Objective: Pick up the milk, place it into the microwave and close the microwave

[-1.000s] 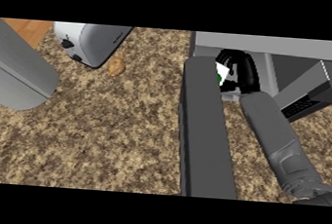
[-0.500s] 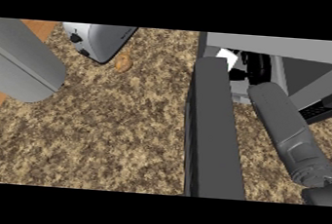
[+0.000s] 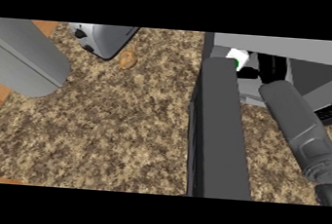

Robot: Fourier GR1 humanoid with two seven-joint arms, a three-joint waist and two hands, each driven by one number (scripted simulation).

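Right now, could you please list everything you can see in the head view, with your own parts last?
Counter: one, speckled brown, fills the view.
Microwave: one, grey, upper right, open.
Microwave door: one, dark grey, swung out toward the lower edge.
Milk: one, white with green, inside the microwave.
Toaster: one, silver, top left.
Small brown item: one, beside the toaster.
Tall object: one, grey, left edge.
Right hand: black, inside the microwave beside the milk.

My right forearm point(image 3: 301, 128) reaches up the right side into the microwave point(image 3: 303, 50), where the milk point(image 3: 237, 58) sits just behind its open door point(image 3: 218, 132) (which stands edge-up mid-counter point(image 3: 125, 125)). A tall grey object stands far left; a toaster point(image 3: 102, 36) sits behind, a small round item point(image 3: 127, 59) just beside it.
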